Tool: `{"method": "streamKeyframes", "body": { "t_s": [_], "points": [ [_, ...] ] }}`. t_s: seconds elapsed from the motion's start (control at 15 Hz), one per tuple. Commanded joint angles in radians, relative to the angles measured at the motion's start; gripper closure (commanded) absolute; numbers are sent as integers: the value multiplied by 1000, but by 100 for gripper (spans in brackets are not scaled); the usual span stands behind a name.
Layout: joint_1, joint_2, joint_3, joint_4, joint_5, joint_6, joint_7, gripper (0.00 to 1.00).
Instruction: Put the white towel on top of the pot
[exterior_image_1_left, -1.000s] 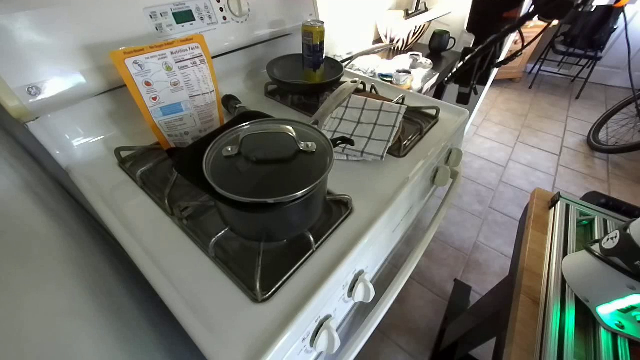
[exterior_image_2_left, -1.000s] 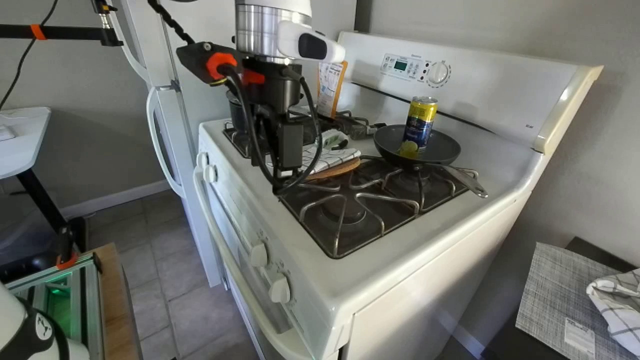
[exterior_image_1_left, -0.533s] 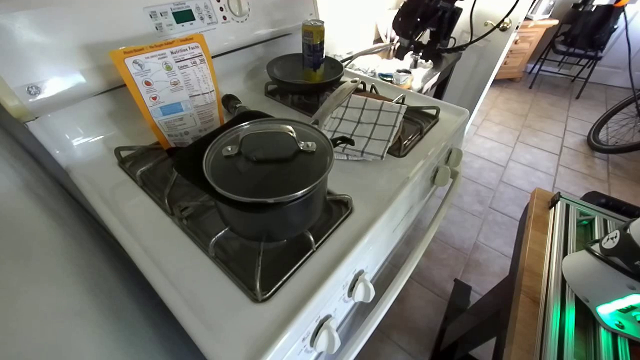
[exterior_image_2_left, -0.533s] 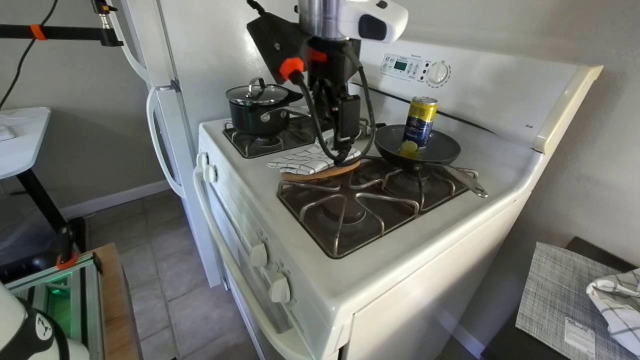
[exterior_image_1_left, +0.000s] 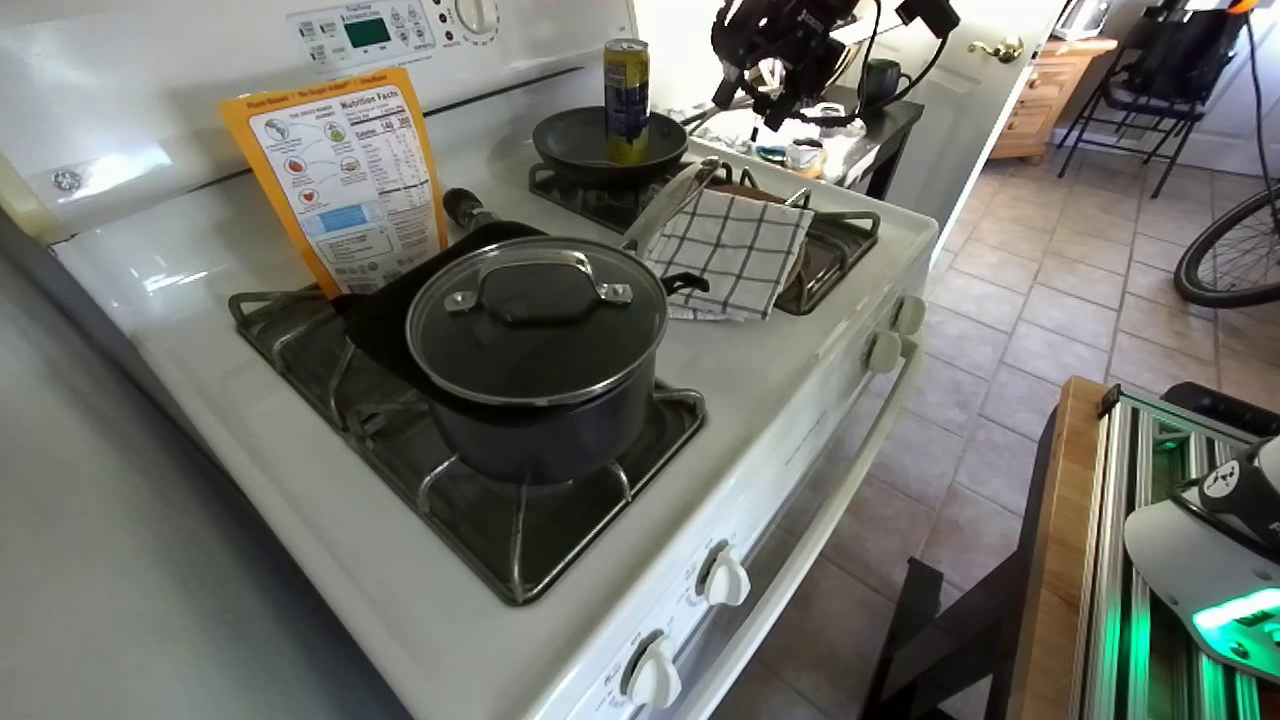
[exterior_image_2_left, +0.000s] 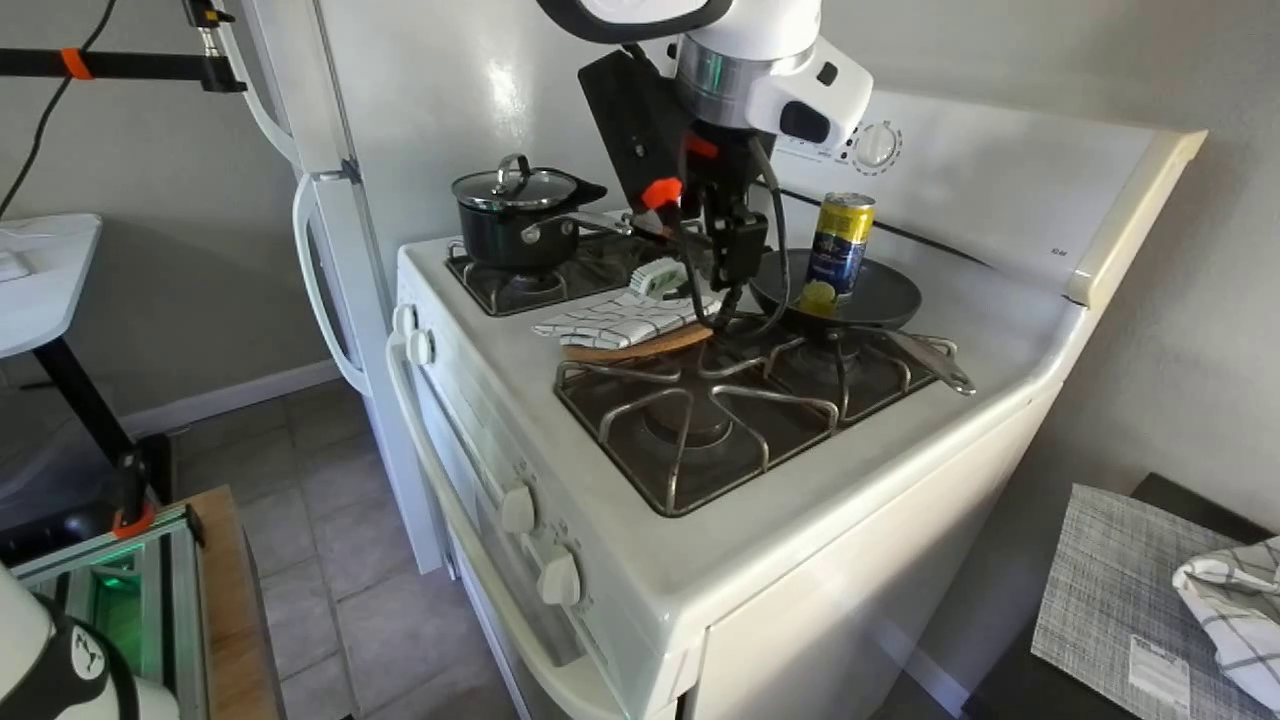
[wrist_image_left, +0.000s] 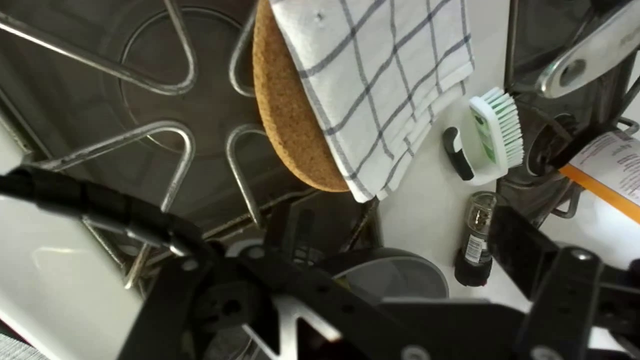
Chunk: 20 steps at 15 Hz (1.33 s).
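The white towel with dark check lines lies folded on a cork board, seen in both exterior views (exterior_image_1_left: 735, 250) (exterior_image_2_left: 610, 322) and the wrist view (wrist_image_left: 380, 75). The dark pot with its glass lid sits on a burner beyond it, in both exterior views (exterior_image_1_left: 540, 430) (exterior_image_2_left: 512, 235); a metal handle (wrist_image_left: 595, 60) shows in the wrist view. My gripper (wrist_image_left: 400, 225) is open and empty, its fingers wide apart. In an exterior view the gripper (exterior_image_2_left: 735, 300) hangs above the stove between the towel and the shallow pan, apart from the towel.
The shallow pan (exterior_image_2_left: 890, 290) holds an upright can (exterior_image_2_left: 840, 250). A scrub brush (wrist_image_left: 492, 135) and a grinder (wrist_image_left: 472, 250) lie beside the towel. An orange-edged pouch (exterior_image_1_left: 350, 190) stands behind the pot. The cork board (wrist_image_left: 295, 135) sticks out under the towel.
My gripper has moved from in front of the towel back toward the shallow pan and the wrist has tilted. The pot and its handle are uncovered in view again. Towel and pot have not moved.
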Motion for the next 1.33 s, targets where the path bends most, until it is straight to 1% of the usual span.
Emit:
{"method": "streamKeyframes", "body": {
  "t_s": [0.0, 0.13, 0.2, 0.33, 0.53, 0.67, 0.8, 1.07, 1.27],
  "points": [
    [-10, 29, 11, 33, -41, -113, -29, 0],
    [-10, 43, 14, 42, -59, -184, -69, 0],
    [-11, 49, 18, 45, -84, -192, -67, 0],
    [-11, 63, 23, 43, -87, -153, -110, 0],
    [-9, 90, 30, 44, -37, -83, -199, 0],
    [-8, 109, 38, 49, -5, -62, -250, 0],
    [-9, 119, 48, 47, 12, -56, -289, 0],
    [-15, 134, 61, 51, 35, -83, -347, 0],
    [-18, 144, 66, 51, 26, -99, -367, 0]
  ]
}}
